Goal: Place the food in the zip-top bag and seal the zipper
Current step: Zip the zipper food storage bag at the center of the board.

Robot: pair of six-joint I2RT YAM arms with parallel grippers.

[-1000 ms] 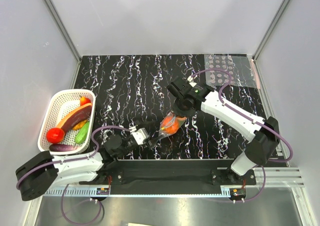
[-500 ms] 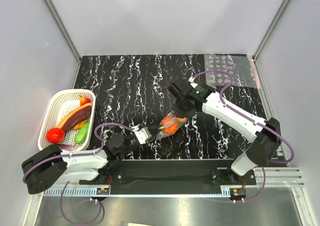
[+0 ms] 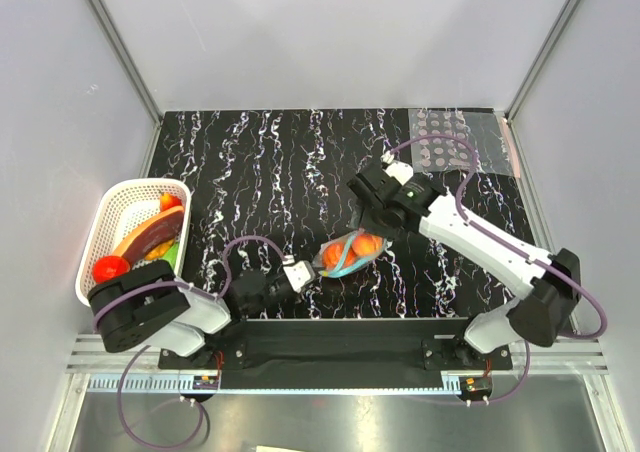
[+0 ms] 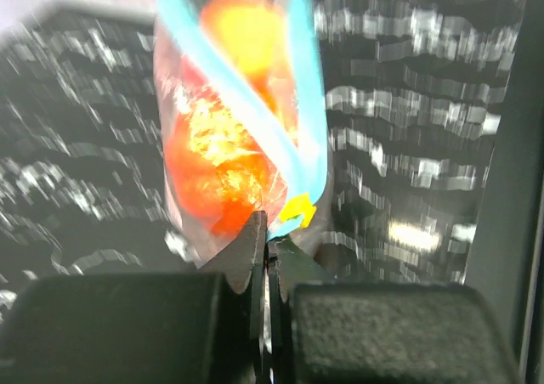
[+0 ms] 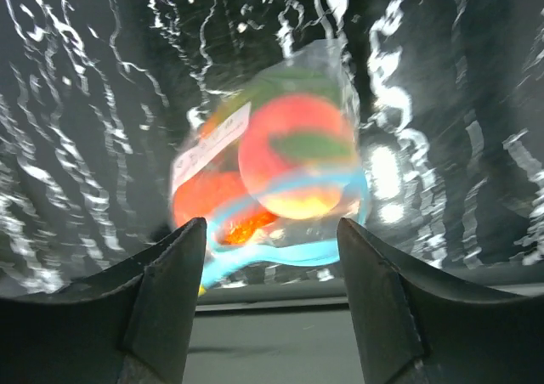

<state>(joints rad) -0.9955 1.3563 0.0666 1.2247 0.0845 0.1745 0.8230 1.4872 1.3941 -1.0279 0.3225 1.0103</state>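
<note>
Right gripper [image 3: 366, 234] is opening, fingers apart | left gripper [image 3: 307, 270] is clamping the zipper [image 4: 304, 70] | one zip-top bag [image 5: 212, 150] is holding two fruits [image 5: 297, 159]

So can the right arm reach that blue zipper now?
Probably yes: the right gripper hangs open right by the zip-top bag, the zipper facing it with nothing between. The left gripper pinches only one end.

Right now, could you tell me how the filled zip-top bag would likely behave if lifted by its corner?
Probably floppy: the zip-top bag is thin clear film, pinched by the left gripper at one corner, so it should sag. The round food inside likely shifts and swings. The zipper bows apart, so fruit may spill.
</note>
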